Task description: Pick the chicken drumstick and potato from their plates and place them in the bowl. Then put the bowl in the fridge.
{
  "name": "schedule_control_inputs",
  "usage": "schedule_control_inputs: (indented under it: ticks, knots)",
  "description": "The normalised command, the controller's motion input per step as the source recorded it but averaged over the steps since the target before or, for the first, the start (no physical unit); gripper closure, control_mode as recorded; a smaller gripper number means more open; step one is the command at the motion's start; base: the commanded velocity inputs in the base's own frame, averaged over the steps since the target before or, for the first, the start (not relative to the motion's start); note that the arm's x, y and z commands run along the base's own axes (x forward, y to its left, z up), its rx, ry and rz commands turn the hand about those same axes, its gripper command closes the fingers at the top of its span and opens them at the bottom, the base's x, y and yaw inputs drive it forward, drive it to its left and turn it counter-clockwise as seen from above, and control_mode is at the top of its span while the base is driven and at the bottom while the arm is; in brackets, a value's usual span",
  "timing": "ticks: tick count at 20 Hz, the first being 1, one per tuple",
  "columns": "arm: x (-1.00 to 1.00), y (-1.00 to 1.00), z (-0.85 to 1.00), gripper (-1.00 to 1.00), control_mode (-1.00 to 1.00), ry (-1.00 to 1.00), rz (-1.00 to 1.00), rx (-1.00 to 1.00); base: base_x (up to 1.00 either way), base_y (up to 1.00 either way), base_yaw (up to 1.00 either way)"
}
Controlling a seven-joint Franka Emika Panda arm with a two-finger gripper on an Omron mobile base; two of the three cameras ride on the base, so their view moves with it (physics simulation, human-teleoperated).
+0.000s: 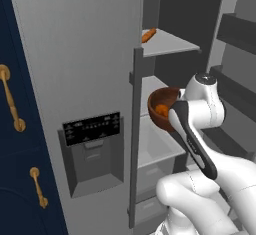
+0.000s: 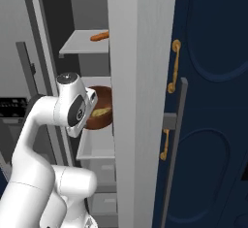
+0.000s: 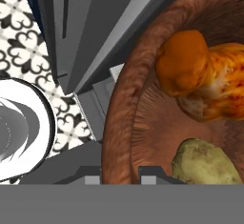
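Gripper (image 3: 121,174): jaws narrow, clamped on the left rim of the bowl (image 3: 125,99), one tip either side of the wall. Bowl: carried upright inside the open fridge (image 1: 75,54), above a grey shelf (image 1: 160,146). Chicken drumstick (image 3: 200,75): lies in the bowl, long axis running left to right in the hand view (fat end right). Potato (image 3: 205,163): beside it, nearer the fingertips. Upper shelf: an orange item (image 1: 148,35).

Bowl (image 3: 125,123) w/ drumstick (image 3: 200,75), potato (image 3: 207,163) in fridge (image 1: 80,54).
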Motion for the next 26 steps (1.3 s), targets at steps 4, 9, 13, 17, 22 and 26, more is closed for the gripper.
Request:
schedule_control_inputs:
  ticks: [4,9,13,17,22,26]
  knots:
    - [0.0,0.0,0.0,1.0,1.0,0.0,0.0,0.0,0.11,-0.07,0.04]
    - [0.14,0.0,0.0,1.0,-1.0,-0.01,0.03,0.0,0.0,0.0,0.0]
    - [0.41,-0.03,-0.13,1.0,-1.0,-0.02,0.18,0.0,0.0,0.0,0.0]
    - [0.74,0.0,-0.11,1.0,-1.0,0.0,0.04,0.0,0.0,0.0,0.0]
    - [0.88,0.0,0.0,1.0,-1.0,0.0,0.0,0.01,0.0,0.0,0.0]
    - [0.84,0.0,0.0,1.0,-1.0,0.06,0.0,0.09,0.0,0.0,0.0]
